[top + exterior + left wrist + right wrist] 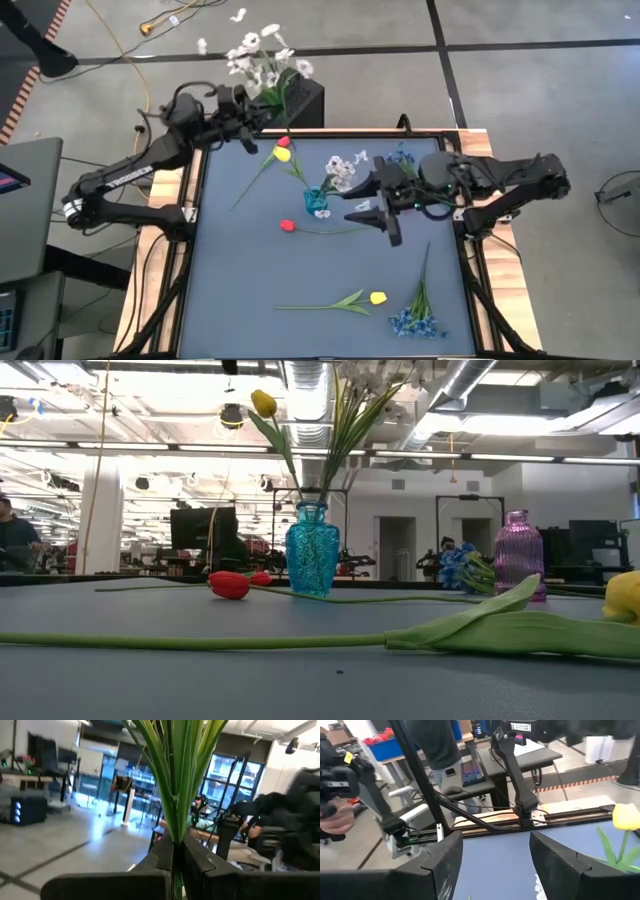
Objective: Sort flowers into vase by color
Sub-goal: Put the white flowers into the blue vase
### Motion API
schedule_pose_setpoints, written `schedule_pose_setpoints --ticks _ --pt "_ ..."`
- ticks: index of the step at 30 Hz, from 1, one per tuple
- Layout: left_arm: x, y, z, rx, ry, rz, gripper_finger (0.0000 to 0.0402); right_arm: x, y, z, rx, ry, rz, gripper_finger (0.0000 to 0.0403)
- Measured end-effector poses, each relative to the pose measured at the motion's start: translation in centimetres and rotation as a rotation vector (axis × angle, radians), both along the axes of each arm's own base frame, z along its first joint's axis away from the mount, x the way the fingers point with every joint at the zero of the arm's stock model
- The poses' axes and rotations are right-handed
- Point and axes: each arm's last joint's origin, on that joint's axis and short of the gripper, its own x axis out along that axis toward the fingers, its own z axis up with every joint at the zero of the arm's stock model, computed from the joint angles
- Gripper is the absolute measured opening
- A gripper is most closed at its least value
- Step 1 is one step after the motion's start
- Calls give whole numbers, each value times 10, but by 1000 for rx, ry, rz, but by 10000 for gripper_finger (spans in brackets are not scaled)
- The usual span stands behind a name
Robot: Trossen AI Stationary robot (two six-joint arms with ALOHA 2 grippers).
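Observation:
My left gripper (247,128) is shut on a spray of white blossoms (262,55), raised over the table's far edge. My right gripper (380,215) hangs open just right of the blue vase (318,200), touching nothing. That vase (312,550) holds a yellow tulip (264,403) and white blossoms (340,170). The empty purple vase (518,555) is mostly hidden under my right arm in the high view. Two red tulips (287,226) (287,142), a yellow tulip (378,297) and two blue sprays (418,320) lie flat on the mat. My left gripper pinches the bundle of green stems (175,837) between its two fingers (200,862), well below the blossoms. Several stems are in the hold together. The spray is lifted clear of the table and stands up out of the fingers, spreading above them (172,750).
A dark box (305,100) stands just beyond the table's far edge, below the held spray. Cables and a person show past the table's edge (560,812) in the right wrist view. Open mat (240,260) lies on the left half and between the near flowers.

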Motion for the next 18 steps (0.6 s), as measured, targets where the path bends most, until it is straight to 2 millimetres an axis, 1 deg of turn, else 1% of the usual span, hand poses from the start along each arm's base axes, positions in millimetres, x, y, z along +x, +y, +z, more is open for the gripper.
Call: schedule_pose_setpoints --ticks 5,9,14,18 --pt "10 43 -20 -70 34 -86 0 -1 12 -4 -24 20 -43 258" --pt "19 70 -38 -111 44 -159 0 -3 18 -5 -41 32 -75 258" --pt "33 94 -63 -143 86 -218 0 -5 24 -5 -40 27 -101 258" --pt "45 104 -81 -166 109 -293 0 -7 28 -7 -15 48 -124 258"
